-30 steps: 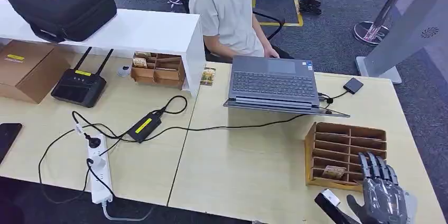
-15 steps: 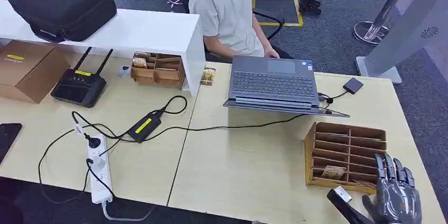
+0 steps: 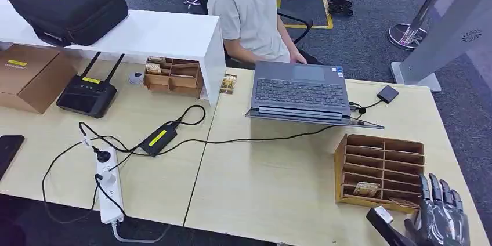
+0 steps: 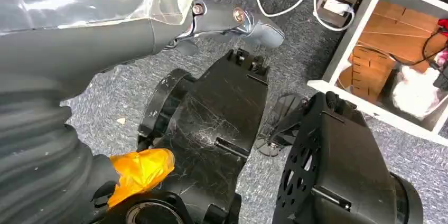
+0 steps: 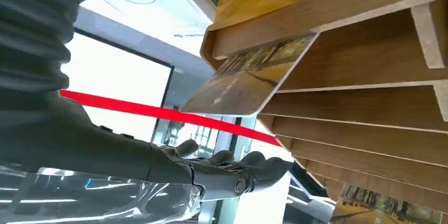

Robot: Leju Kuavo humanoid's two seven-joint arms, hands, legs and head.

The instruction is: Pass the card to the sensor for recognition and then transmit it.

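Right hand is down at the near right corner of the worktop, just beside the wooden slotted rack, fingers spread apart and holding nothing. From the wrist camera its dark fingers hang free, apart from the card that pokes out of one slot. In the head view another card sits in a lower slot; which one the robot was after, I can't say. So by my reckoning we're near the end: the card already let go in the rack, the open hand drawing back. That small black box on a cable beside the laptop may be the sensor, though I can't be sure. A person sits behind the laptop. Left hand hangs low over the floor, fingers seemingly loose, nothing in them.
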